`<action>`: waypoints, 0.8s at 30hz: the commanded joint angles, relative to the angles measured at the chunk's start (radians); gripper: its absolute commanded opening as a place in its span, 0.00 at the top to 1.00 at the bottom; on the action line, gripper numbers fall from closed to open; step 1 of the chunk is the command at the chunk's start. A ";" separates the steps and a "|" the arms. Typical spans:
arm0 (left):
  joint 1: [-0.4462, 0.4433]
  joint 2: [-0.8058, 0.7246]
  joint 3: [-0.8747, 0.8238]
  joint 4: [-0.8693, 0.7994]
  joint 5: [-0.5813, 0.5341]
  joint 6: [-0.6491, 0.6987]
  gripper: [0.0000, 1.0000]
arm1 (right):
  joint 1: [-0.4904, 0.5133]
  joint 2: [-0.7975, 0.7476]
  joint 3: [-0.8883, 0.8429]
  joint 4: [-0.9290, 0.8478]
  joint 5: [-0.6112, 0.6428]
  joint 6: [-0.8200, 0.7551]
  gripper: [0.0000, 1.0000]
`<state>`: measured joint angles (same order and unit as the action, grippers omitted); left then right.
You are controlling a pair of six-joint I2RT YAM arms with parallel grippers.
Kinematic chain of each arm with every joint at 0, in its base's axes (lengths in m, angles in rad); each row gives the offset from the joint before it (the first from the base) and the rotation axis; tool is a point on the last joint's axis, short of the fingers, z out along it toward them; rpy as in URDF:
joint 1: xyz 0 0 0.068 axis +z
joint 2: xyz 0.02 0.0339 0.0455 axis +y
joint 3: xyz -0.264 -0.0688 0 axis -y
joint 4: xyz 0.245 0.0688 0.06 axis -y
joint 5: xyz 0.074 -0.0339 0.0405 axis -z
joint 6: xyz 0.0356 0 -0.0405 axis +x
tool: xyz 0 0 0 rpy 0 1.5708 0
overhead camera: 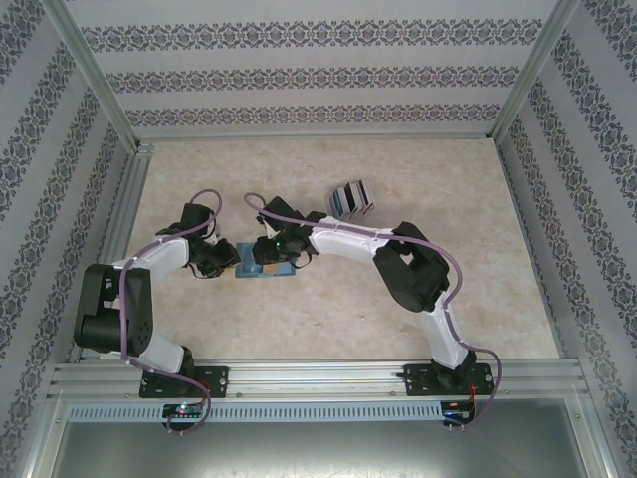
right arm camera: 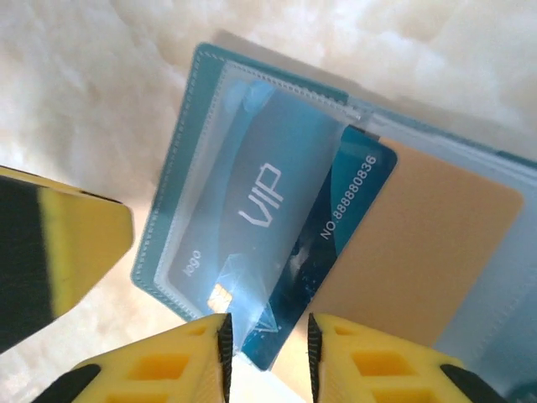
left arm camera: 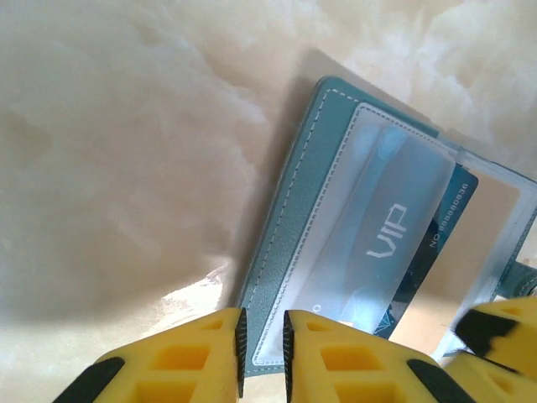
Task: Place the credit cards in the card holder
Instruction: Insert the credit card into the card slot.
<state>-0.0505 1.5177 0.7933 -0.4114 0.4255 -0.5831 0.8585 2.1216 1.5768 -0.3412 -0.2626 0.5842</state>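
Note:
The teal card holder (overhead camera: 261, 273) lies open on the table between the two arms. My left gripper (left arm camera: 263, 323) is partly open at the card holder's (left arm camera: 294, 218) stitched outer edge. A dark blue credit card (right arm camera: 352, 201) marked VIP sits mostly inside the holder's (right arm camera: 172, 193) clear pocket, one long side still sticking out. My right gripper (right arm camera: 268, 327) is open, its fingers standing on either side of that card's near corner without touching it. A tan card (right arm camera: 419, 252) lies in the holder beside the blue one. More credit cards (overhead camera: 351, 199) stand in a row further back on the table.
Patterned walls and a metal frame (overhead camera: 109, 105) close in the beige table (overhead camera: 418, 169) on three sides. The two grippers (overhead camera: 221, 261) (overhead camera: 271, 254) work almost touching; a left finger (right arm camera: 67, 243) shows at the left of the right wrist view.

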 commanded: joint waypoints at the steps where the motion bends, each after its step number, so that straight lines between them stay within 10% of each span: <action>1: 0.013 0.020 0.049 -0.015 0.003 0.022 0.78 | -0.022 -0.050 -0.013 -0.012 0.003 -0.026 0.68; 8: 0.014 0.103 0.104 0.008 -0.008 0.034 0.78 | -0.027 0.020 0.038 -0.026 -0.018 -0.037 0.89; 24: 0.014 0.229 0.080 0.099 0.030 0.022 1.00 | -0.024 0.184 0.177 -0.094 -0.028 -0.047 0.90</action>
<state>-0.0391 1.7077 0.9043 -0.3618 0.4530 -0.5610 0.8310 2.2681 1.7123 -0.4030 -0.2962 0.5564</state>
